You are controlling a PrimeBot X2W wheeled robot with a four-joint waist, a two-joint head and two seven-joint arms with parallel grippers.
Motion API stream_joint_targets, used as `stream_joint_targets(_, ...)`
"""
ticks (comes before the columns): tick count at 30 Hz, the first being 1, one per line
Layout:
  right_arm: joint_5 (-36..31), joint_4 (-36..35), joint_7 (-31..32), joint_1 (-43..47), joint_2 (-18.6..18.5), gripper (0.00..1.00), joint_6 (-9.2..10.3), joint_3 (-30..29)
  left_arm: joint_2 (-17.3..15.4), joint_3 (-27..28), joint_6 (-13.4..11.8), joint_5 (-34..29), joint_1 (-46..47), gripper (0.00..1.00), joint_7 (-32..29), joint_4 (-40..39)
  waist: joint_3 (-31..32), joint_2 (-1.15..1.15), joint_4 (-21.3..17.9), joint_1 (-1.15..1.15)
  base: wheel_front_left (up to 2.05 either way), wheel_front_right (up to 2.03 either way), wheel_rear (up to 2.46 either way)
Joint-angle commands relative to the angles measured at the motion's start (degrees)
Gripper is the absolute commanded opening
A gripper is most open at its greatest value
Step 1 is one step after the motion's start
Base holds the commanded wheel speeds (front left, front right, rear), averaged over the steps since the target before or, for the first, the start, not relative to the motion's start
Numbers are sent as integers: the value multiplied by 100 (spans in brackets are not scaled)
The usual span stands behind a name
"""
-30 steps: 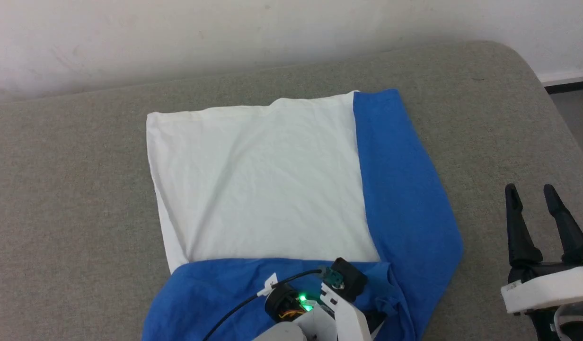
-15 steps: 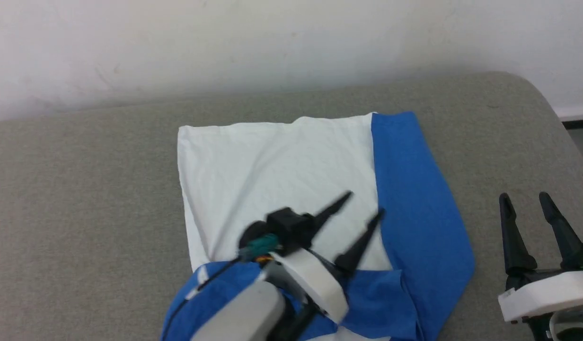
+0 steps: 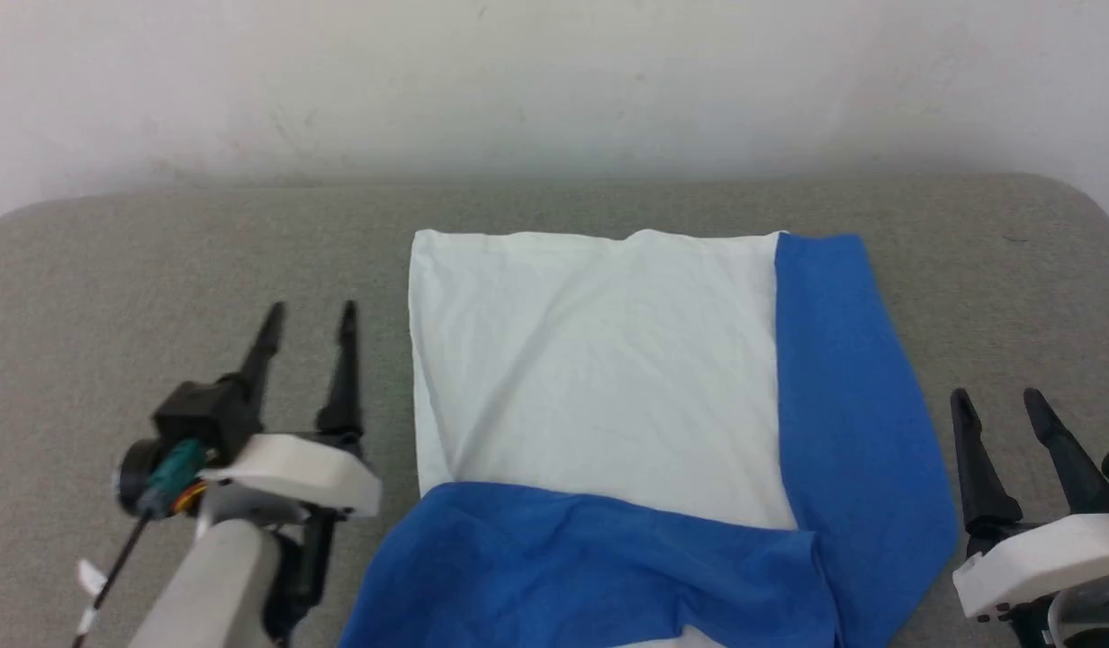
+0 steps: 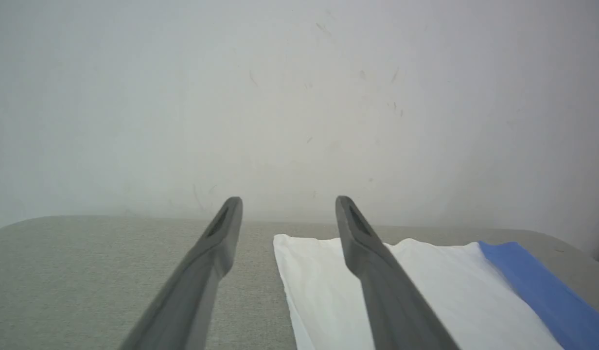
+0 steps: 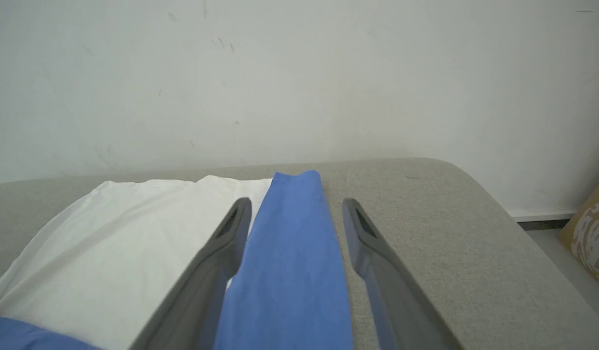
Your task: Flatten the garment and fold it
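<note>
The garment (image 3: 599, 378) lies spread on the grey padded surface (image 3: 158, 252), between the two pairs of fingers. Its white body is just beside the left gripper (image 3: 311, 312). One blue sleeve is folded along the edge nearest the right gripper (image 3: 996, 398), and the other is laid across the near hem. Both pairs of fingers point toward the pale wall (image 3: 554, 81), moderately parted and holding nothing. From here I can't tell whether the fingertips rest on the padding or hang just above it.
</note>
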State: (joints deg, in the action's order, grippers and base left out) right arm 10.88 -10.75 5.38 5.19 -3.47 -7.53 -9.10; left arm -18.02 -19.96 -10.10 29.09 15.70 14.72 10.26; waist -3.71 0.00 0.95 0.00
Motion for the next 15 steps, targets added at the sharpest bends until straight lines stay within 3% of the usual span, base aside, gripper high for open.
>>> stream_joint_targets(1,48,75,13,-57,-30,100,4,-24,-56,150,-22,-94,-155,100,26,-62,-82,0,123,0,0,0,0)
stream_joint_targets(7,323,937,207,-611,-291,100,4,-301,-175,730,112,-349,-613,100,27,-386,-341,0,350,0,0,0,0)
stream_joint_targets(15,936,3043,624,-2432,-1098,100,4,-621,42,974,248,-606,-617,100,28,-818,-1056,0,635,0,0,0,0)
